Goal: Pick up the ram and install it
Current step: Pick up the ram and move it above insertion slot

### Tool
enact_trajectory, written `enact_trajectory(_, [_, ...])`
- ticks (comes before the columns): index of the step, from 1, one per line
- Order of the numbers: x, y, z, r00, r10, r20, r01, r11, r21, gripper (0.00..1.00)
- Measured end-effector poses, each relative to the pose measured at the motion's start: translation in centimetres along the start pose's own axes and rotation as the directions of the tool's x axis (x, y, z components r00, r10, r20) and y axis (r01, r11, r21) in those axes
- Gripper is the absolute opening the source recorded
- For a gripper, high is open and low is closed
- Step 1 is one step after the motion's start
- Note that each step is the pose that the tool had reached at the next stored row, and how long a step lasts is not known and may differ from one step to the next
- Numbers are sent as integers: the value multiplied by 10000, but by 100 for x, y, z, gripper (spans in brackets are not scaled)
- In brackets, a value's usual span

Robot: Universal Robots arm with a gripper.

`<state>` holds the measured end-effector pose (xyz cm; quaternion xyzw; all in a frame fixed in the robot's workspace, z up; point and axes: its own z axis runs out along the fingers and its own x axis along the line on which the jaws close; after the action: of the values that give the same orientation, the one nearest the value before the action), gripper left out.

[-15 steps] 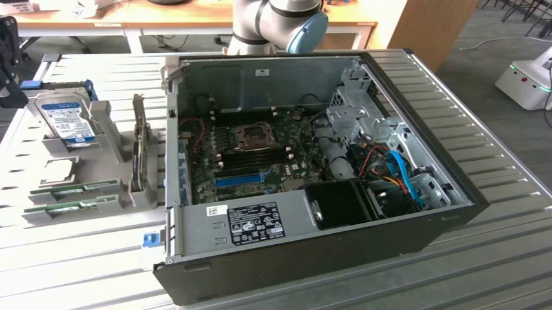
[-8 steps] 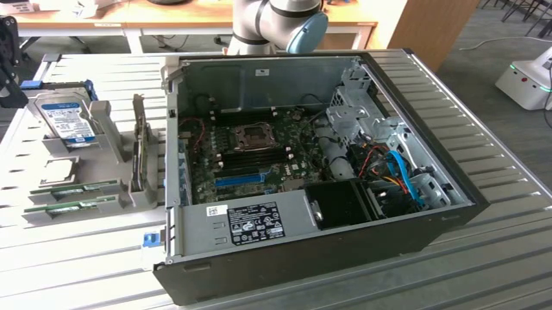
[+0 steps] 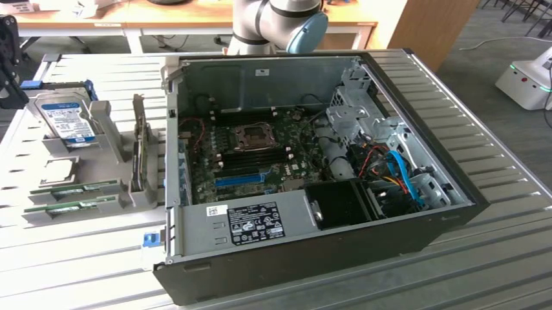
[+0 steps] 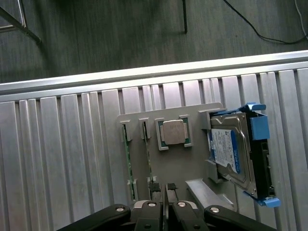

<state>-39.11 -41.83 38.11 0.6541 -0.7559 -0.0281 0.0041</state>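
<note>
Standing edgewise in a grey holder [image 4: 180,163], two ram sticks [image 3: 74,190] sit beside a CPU [image 4: 173,132] and hard drive [image 3: 69,119] on the bench [image 3: 483,258], at the exterior view's left of the open computer case [image 3: 302,265]. The wrist view adds the end effector [image 4: 162,187] above them, narrowly parted and empty.

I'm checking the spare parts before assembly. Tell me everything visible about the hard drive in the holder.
The hard drive is a silver, metal-looking block with a blue and white label on its broad face. A blue plastic bracket hugs its edge. It stands on edge, tilted back, in a slot of the grey holder on the slatted table.
</note>
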Motion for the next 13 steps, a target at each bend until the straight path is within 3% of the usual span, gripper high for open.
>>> enact_trajectory(7, [1,0,0,9988,-496,-23,496,9988,-16,17])
enact_trajectory(13, [0,1,0,9986,-522,-26,522,9986,-17,17])
